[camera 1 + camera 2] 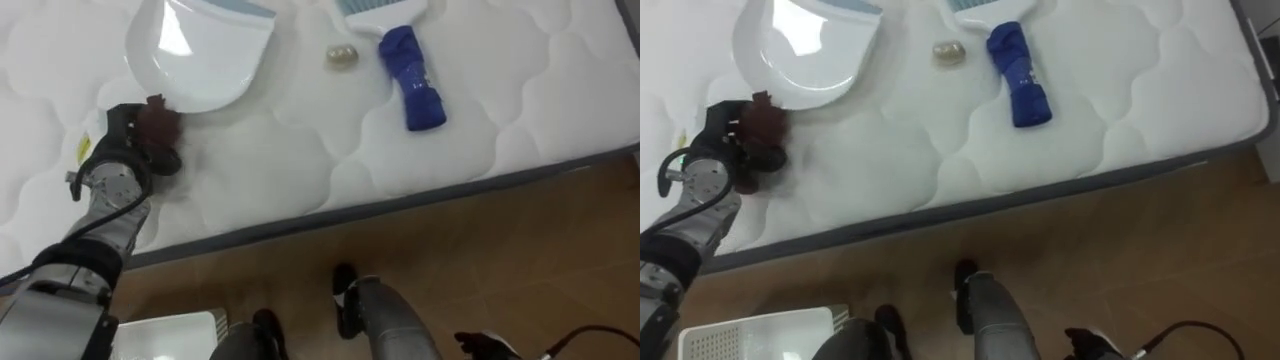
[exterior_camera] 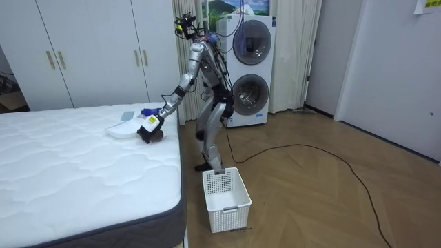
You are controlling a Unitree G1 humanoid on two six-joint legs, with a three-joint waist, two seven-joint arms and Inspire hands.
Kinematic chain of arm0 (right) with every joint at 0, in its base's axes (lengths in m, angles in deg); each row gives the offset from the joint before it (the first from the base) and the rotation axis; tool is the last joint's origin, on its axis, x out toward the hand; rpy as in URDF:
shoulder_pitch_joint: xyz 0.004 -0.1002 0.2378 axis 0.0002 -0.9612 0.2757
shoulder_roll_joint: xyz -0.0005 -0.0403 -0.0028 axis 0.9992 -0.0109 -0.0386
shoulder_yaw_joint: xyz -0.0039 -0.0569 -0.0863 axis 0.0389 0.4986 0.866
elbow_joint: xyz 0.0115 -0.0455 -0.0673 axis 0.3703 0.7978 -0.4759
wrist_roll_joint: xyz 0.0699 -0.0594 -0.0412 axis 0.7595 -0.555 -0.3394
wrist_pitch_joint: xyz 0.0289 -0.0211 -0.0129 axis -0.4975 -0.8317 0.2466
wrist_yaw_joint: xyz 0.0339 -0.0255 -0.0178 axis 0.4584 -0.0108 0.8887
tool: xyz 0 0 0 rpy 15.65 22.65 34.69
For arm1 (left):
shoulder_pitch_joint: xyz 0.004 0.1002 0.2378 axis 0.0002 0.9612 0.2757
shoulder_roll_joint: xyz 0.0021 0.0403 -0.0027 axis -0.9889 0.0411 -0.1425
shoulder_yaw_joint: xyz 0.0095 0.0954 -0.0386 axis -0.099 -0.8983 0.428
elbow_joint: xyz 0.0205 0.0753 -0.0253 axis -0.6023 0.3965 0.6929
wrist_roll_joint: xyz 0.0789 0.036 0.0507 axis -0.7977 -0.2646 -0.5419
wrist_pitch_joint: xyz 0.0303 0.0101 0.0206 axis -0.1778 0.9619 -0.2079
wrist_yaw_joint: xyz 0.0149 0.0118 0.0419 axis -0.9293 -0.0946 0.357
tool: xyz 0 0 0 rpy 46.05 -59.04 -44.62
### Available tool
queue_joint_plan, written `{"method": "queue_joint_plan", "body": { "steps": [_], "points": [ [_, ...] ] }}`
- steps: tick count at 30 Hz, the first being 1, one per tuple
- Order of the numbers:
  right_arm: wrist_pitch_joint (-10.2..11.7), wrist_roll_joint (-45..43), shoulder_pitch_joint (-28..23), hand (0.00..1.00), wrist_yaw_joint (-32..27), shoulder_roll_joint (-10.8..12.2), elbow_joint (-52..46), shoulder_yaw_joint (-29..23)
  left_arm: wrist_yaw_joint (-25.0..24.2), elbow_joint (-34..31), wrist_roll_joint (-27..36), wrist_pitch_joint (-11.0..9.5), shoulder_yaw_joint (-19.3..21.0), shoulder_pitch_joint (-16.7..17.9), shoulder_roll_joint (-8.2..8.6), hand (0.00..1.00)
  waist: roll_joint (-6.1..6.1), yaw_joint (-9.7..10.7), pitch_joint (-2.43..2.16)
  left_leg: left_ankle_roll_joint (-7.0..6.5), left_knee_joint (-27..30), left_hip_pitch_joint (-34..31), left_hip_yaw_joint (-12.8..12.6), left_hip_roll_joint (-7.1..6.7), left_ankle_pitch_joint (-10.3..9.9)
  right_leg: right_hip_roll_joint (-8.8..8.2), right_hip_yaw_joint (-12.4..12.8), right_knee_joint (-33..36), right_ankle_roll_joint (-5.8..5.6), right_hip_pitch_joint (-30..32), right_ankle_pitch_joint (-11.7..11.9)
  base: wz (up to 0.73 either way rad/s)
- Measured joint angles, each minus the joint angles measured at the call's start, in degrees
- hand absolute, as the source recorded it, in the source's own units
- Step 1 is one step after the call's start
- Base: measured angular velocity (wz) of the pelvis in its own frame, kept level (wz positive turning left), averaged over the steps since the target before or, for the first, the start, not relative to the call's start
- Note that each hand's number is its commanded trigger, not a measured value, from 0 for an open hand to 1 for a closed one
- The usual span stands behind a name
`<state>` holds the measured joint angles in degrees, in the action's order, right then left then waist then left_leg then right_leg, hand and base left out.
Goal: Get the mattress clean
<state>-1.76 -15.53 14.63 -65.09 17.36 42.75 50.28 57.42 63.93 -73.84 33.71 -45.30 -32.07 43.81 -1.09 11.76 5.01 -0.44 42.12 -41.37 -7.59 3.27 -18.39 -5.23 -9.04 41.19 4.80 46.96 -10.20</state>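
Left hand [image 1: 128, 158] is down on the mattress [image 1: 300, 165], at 9 o'clock in the eye view. It is closing: fingers are still open round a dark maroon scrap [image 1: 158, 120]. The scrap sits at the hand's 12 o'clock end and touches the near rim of the white dustpan [image 1: 200, 60]. I can't tell whether it is lifted clear of the quilting.

The dustpan lies flat on the bed at 11 o'clock, with its open mouth toward 12. A small beige wad [image 1: 340, 57] lies loose at the pan's 3 o'clock, near it but apart. A crumpled blue item [image 1: 412, 82] is at the wad's 3 to 4 o'clock, lying lengthwise roughly from 12 to 5. A brush head [image 1: 385, 8] is just at its 12 o'clock end, cut off by the frame edge. I can't tell whether the two touch.

Right hand [image 1: 478, 346] hangs low at 5 o'clock, off the bed and over the wood floor [image 1: 520, 250]. Its state: can't tell.

In the room view I stand at the side of the bed near its corner, bent forward, with the left arm stretched out over the mattress. The white slatted basket [image 2: 226, 198] is on the floor just by my feet. The stacked washer and dryer [image 2: 251, 72] are behind me.
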Motion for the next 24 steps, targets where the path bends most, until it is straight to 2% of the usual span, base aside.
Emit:
{"method": "queue_joint_plan", "body": {
  "steps": [4, 6, 16, 24],
  "points": [
    [-0.65, -0.16, -0.17, 0.00, 0.39, 0.01, -0.03, 0.00, -0.92, 0.81, 0.07, 1.56, -0.66, -0.05, -0.61, 1.00, 0.00, 0.68, 0.00, -0.21, -0.07, 0.19, -0.33, -0.12, -0.20, 0.02, 0.13, -0.09, -0.34, 0.02, -0.14, -0.04],
    [-1.47, -0.16, -0.16, 0.00, 0.52, 0.00, -0.05, 0.00, -2.14, 1.80, 0.06, 2.30, -1.28, -0.28, -0.25, 1.00, -0.01, 0.71, -0.01, -0.28, -0.33, 0.18, -0.40, -0.12, -0.29, 0.07, 0.13, -0.42, -0.46, 0.02, -0.16, 0.00],
    [-1.60, -0.08, -0.02, 0.00, 0.42, -0.04, -0.30, 0.00, -3.29, 2.00, 0.08, 3.50, -1.46, -0.67, -0.01, 1.00, -0.25, 0.46, -0.16, -0.27, -0.43, 0.26, -0.40, -0.08, -0.60, 0.14, 0.17, -0.43, -0.69, 0.01, -0.47, 0.00],
    [-1.50, 0.50, -0.11, 0.00, -0.85, -0.17, -0.31, -0.13, -2.76, 2.08, -0.01, 3.63, 0.12, 0.54, 0.66, 1.00, -0.24, -0.13, -0.22, -0.37, -0.72, 1.91, -2.19, -0.12, -0.66, 0.18, 1.89, 0.57, -0.73, -0.20, -0.54, -0.07]
  ]
}}
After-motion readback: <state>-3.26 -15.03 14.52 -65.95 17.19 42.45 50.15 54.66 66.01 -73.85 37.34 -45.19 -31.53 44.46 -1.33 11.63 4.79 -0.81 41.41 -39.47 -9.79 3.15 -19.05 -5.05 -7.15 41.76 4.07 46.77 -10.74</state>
